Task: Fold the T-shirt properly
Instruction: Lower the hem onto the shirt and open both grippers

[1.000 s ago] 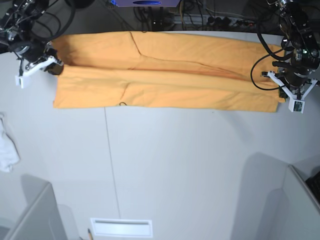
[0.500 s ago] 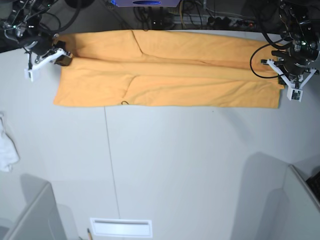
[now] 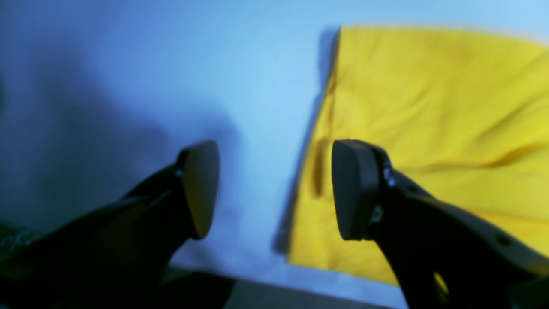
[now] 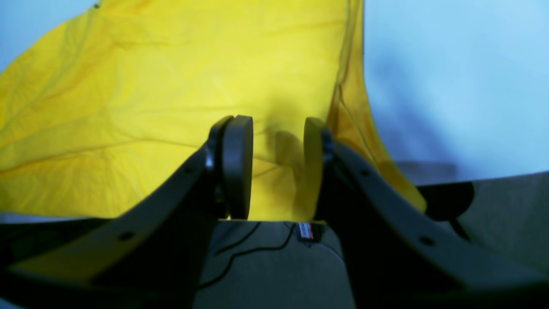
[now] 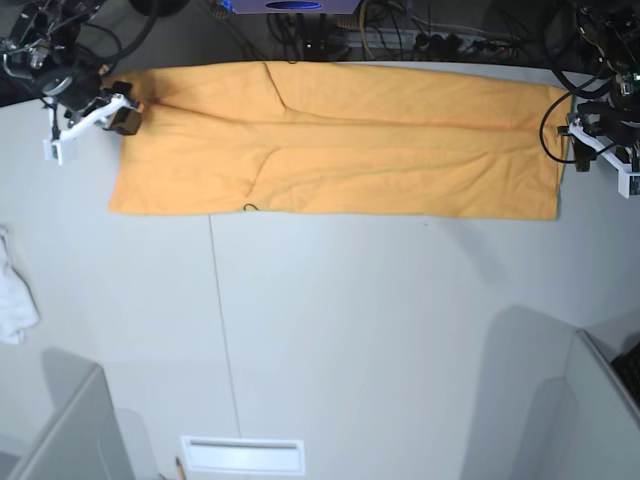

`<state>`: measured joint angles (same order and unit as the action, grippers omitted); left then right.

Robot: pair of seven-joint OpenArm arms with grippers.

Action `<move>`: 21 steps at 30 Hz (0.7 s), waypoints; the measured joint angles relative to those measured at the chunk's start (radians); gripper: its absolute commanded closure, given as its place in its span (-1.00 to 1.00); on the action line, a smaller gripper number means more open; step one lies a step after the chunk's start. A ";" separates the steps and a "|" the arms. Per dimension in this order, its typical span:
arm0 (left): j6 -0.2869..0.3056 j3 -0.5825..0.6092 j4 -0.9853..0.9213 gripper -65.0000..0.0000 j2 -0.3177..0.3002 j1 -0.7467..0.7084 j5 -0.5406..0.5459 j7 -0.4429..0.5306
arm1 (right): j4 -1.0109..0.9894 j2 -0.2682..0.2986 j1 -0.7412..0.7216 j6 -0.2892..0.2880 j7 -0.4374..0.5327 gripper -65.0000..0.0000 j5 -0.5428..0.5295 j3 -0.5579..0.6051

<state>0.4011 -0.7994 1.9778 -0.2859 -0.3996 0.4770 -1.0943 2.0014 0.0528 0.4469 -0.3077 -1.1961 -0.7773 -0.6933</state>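
The light-orange T-shirt [image 5: 335,140] lies flat as a long, narrow folded band across the far part of the table [image 5: 350,330]. My left gripper [image 5: 580,150] hovers just off the shirt's right end. In the left wrist view the left gripper [image 3: 276,189] is open, empty, and over the edge of the T-shirt [image 3: 429,107]. My right gripper [image 5: 124,117] is at the shirt's far left corner. In the right wrist view the right gripper [image 4: 276,167] has its pads apart, with the T-shirt [image 4: 171,86] lying below and nothing pinched.
A small white cloth [image 5: 14,290] lies at the table's left edge. A white slotted plate [image 5: 243,455] sits at the front edge. Grey panels stand at the front left [image 5: 60,430] and front right [image 5: 600,400]. Cables [image 5: 400,35] run behind the table.
Both grippers have opened and let go of the shirt's ends. The left gripper has drawn back off the right end, and the shirt's upper layer now lies flatter toward the far edge.
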 measured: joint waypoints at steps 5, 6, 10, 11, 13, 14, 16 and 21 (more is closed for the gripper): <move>-0.004 -0.037 -0.006 1.00 0.005 -0.002 0.081 -0.002 | -0.001 -0.002 -0.020 -0.110 -0.008 1.00 0.001 0.000; -0.004 -0.026 -0.006 1.00 0.007 -0.002 0.074 -0.001 | -0.001 -0.002 -0.027 -0.110 -0.005 1.00 0.000 0.001; -0.003 0.066 -0.052 1.00 0.060 0.037 -0.011 0.004 | -0.005 0.019 -0.022 -0.112 0.000 1.00 0.011 0.087; -0.002 0.083 -0.061 1.00 0.076 0.046 -0.030 0.005 | -0.006 0.021 -0.022 -0.113 0.000 1.00 0.011 0.120; 0.000 0.107 -0.076 1.00 0.101 0.069 -0.096 0.005 | -0.006 0.014 -0.035 -0.095 0.019 1.00 0.043 0.165; 0.000 0.116 -0.082 1.00 0.108 0.082 -0.123 0.005 | -0.006 0.008 -0.042 -0.065 0.046 1.00 0.082 0.181; 0.000 0.122 -0.097 1.00 0.119 0.102 -0.167 0.005 | -0.016 -0.009 -0.051 -0.056 0.068 1.00 0.177 0.212; 0.000 0.126 -0.196 1.00 0.124 0.134 -0.241 0.018 | -0.100 -0.018 -0.047 -0.056 0.119 1.00 0.277 0.235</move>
<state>0.4011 -0.6731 1.7817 -0.1619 -0.2657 0.2359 -1.0760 1.9015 0.0353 0.4004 -0.3641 -1.0771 -0.5003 -0.4587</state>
